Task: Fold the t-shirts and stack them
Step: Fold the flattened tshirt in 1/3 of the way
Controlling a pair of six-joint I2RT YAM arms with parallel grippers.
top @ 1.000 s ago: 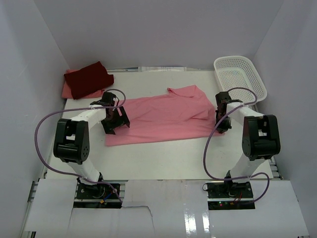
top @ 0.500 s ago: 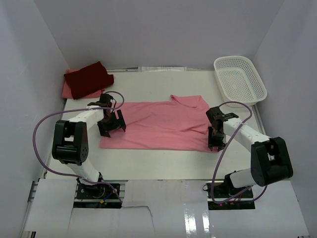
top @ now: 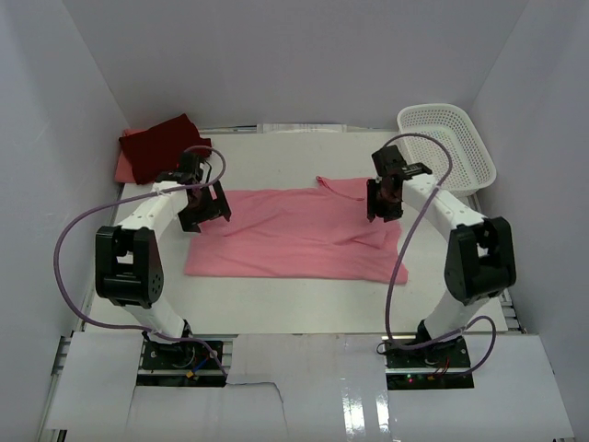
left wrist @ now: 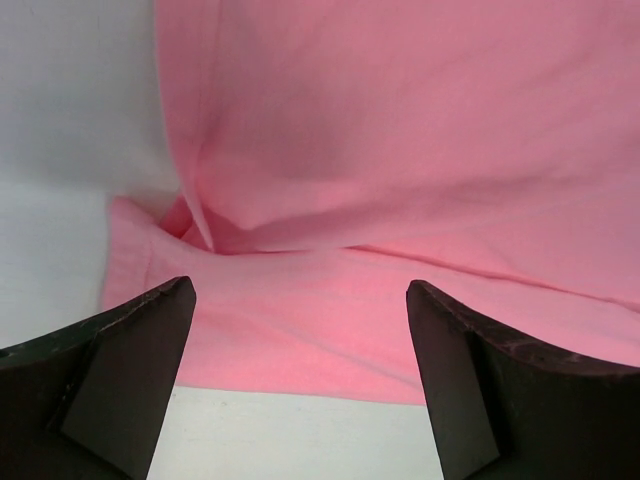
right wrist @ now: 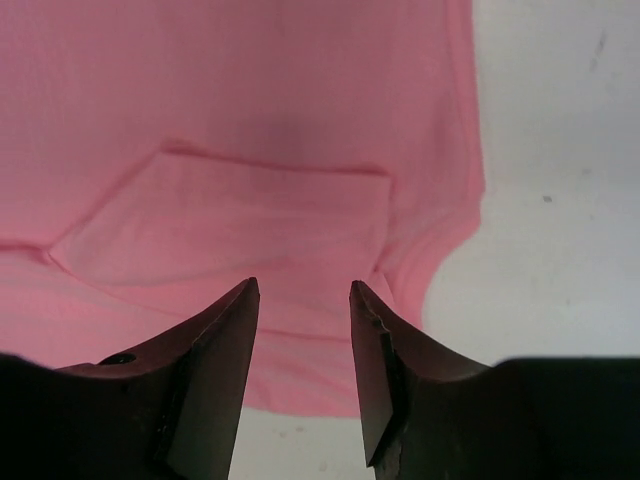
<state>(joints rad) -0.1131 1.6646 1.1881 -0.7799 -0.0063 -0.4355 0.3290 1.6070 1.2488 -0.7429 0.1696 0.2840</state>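
Note:
A light pink t-shirt lies folded lengthwise in the middle of the table; it also fills the left wrist view and the right wrist view. A dark maroon t-shirt lies folded on a salmon pink one at the back left. My left gripper is open and empty above the pink shirt's left end. My right gripper is open and empty above the shirt's right end near the neck, jaws a little apart.
A white mesh basket stands at the back right. White walls close in the table on three sides. Purple cables loop from both arms.
The right gripper let go of the shirt's front right corner and moved back to its upper right part. The left gripper moved slightly back. The pink shirt now lies flat, folded.

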